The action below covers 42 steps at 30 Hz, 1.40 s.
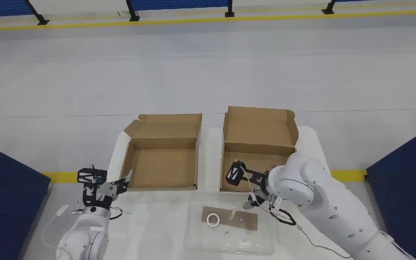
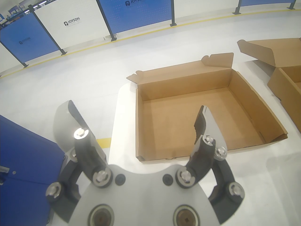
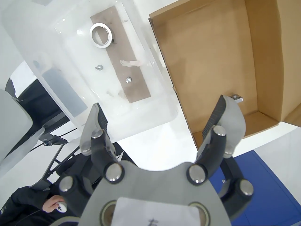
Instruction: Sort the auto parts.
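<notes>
Right wrist view: right claw spread empty, metal block just beside one fingertip.

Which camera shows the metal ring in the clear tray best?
The right wrist view: the metal ring lies large and whole on the brown strip in the clear tray. The top view shows it as a small pale circle.

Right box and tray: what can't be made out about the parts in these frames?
1. Right wrist view: the small metal part in the right box is partly behind a finger of the right gripper; shape unclear.
2. Right wrist view: two fasteners in the clear tray are too small to identify.
3. Top view: the right arm covers that box's near floor.
</notes>
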{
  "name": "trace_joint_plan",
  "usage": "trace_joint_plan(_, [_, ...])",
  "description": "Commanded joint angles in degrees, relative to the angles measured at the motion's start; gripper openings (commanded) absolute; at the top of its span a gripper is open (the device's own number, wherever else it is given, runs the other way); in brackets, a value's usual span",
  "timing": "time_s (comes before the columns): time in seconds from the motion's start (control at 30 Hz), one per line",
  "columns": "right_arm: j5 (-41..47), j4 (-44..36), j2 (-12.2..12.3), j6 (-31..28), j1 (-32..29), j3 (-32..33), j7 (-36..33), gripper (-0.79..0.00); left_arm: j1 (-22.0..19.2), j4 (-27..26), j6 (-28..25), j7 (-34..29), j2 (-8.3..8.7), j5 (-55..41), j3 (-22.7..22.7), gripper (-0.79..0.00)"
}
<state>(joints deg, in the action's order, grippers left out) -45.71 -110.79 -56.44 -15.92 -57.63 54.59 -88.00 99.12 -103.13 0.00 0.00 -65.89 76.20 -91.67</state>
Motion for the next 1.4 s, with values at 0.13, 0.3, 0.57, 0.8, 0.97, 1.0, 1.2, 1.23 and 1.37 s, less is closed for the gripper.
trace_joint_plan(0.13, [-0.64, -0.49, 0.0, -0.94, -0.56, -0.81, 0.58, 0.0, 0.0, 0.0, 0.0, 0.0, 0.0, 0.0, 0.0, 0.0])
trace_joint_plan(0.3, [-2.18, -2.41, 0.59, -1.61, -0.32, -5.6, 1.24, 0.0, 0.0, 0.0, 0.0, 0.0, 0.0, 0.0, 0.0, 0.0])
trace_joint_plan(0.57, [1.17, -2.51, 2.34, -0.37, 4.62, -14.2, 0.0, 0.0, 0.0, 0.0, 0.0, 0.0, 0.0, 0.0, 0.0, 0.0])
trace_joint_plan(0.8, [4.76, -1.74, 3.63, -0.36, 9.34, -19.7, 0.0, 0.0, 0.0, 0.0, 0.0, 0.0, 0.0, 0.0, 0.0, 0.0])
trace_joint_plan(0.97, [4.76, -1.74, 3.63, -0.36, 9.34, -19.7, 0.0, 0.0, 0.0, 0.0, 0.0, 0.0, 0.0, 0.0, 0.0, 0.0])
trace_joint_plan(1.0, [4.76, -1.74, 3.63, -0.36, 9.34, -19.7, 0.0, 0.0, 0.0, 0.0, 0.0, 0.0, 0.0, 0.0, 0.0, 0.0])
trace_joint_plan(1.2, [3.84, -1.78, 3.72, -2.29, 8.46, -21.5, 1.93, 0.0, 0.0, 0.0, 0.0, 0.0, 0.0, 0.0, 0.0, 0.0])
trace_joint_plan(1.23, [3.89, -1.78, 3.77, -2.32, 8.65, -22.17, 1.95, 0.0, 0.0, 0.0, 0.0, 0.0, 0.0, 0.0, 0.0, 0.0])
trace_joint_plan(1.37, [4.61, -1.32, 3.92, -2.0, 10.42, -25.43, 1.64, 0.0, 0.0, 0.0, 0.0, 0.0, 0.0, 0.0, 0.0, 0.0])
